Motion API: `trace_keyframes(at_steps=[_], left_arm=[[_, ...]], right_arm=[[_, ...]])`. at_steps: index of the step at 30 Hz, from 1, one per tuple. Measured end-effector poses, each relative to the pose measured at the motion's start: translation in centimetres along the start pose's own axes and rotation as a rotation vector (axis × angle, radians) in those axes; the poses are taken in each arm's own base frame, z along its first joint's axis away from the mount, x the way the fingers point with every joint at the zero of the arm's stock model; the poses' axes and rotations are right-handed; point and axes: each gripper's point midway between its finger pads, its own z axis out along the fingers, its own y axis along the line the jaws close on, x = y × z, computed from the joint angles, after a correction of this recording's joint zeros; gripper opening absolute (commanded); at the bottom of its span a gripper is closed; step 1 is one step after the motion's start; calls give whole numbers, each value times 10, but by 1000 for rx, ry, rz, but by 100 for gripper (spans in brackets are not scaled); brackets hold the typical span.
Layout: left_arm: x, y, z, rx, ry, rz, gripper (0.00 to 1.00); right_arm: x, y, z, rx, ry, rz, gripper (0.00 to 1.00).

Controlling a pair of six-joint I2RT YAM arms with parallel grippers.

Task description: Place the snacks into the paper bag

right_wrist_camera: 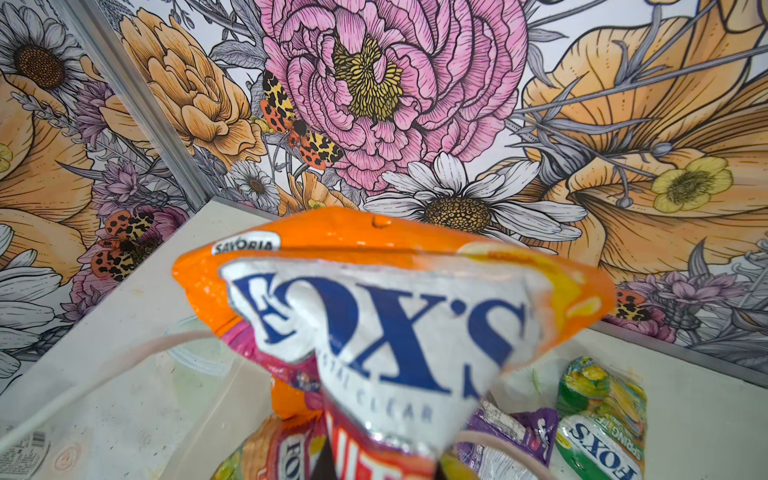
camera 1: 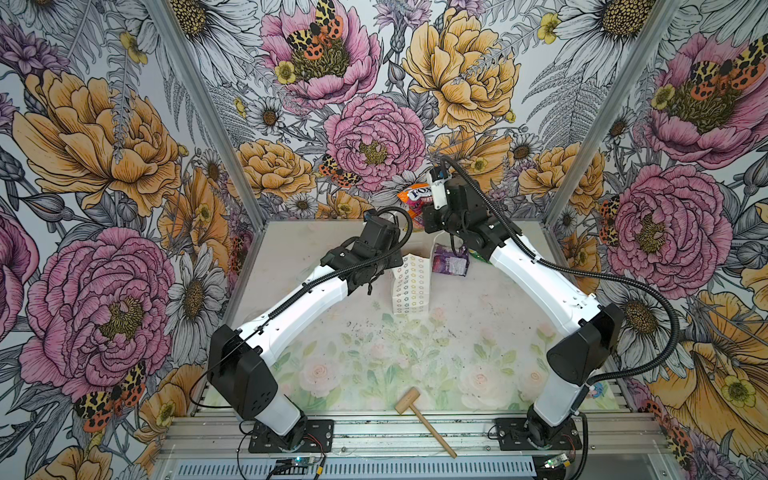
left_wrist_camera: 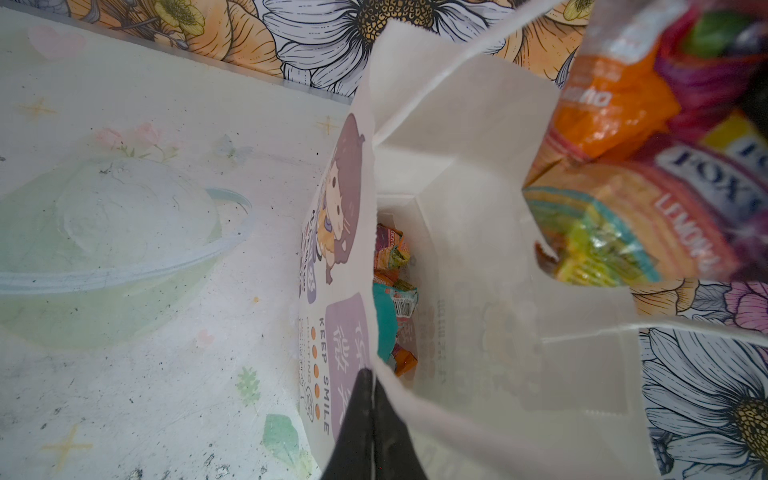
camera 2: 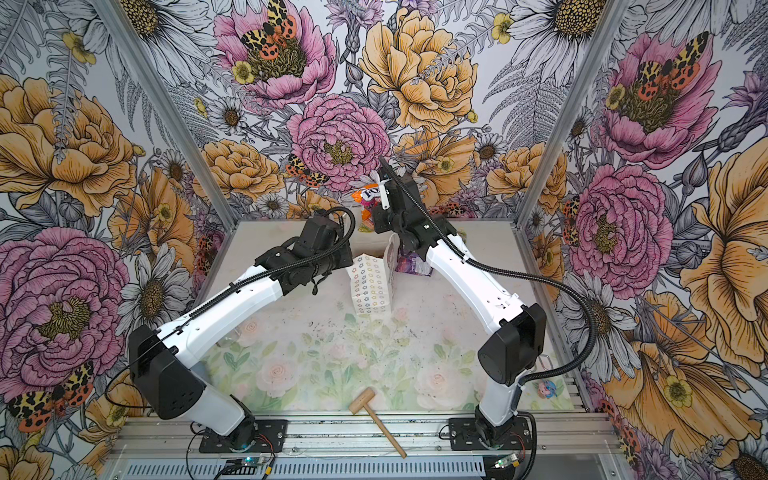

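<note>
Paper bag stands upright toward the back of the table, mouth open. White matte paper, creased, tall box shape. The front carries a grid of small pastel flower outlines.

Left gripper: black fingers pressed together on the bag's rim, with the paper pinched between them.

Right gripper pinches an orange packet, held in the air near the bag's mouth. Glossy crinkled film, white panel with blue "FOX'S". More packets are bunched under it; I cannot tell whether they are gripped too.

Loose snacks on the table just to the right of the bag: a purple packet and, beside it, a green packet, both shiny and wrinkled.

Wooden mallet lies at the front edge, well apart from the bag. Plain pale wood, block head, round handle.

Only the left wrist view looks down into the bag. It shows teal and orange packets lying at the bottom. It also shows a side panel with a cartoon figure and "KEEP SMILE", and a pale green ringed shape printed on the table. Only the right wrist view shows "SAVORIA" on the orange packet.
</note>
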Motion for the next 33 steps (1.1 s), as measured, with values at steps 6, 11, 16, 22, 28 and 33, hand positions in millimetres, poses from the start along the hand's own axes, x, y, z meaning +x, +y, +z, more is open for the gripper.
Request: trace_keyframes(at_steps=[6, 11, 16, 22, 28, 33], left_arm=[[0, 0, 0, 0, 0, 0, 0], [0, 0, 0, 0, 0, 0, 0], [0, 0, 0, 0, 0, 0, 0], [0, 0, 0, 2, 1, 0, 0], [0, 0, 0, 4, -1, -1, 0], [1, 0, 0, 4, -1, -1, 0]], right_arm=[[3, 7, -1, 1, 10, -12, 0], [2, 8, -2, -1, 9, -12, 0], [-14, 9, -9, -6, -27, -3, 0], [-34, 12, -9, -18, -72, 23, 0], [-21, 14, 9, -19, -34, 49, 0], [-16, 15, 15, -17, -19, 75, 0]])
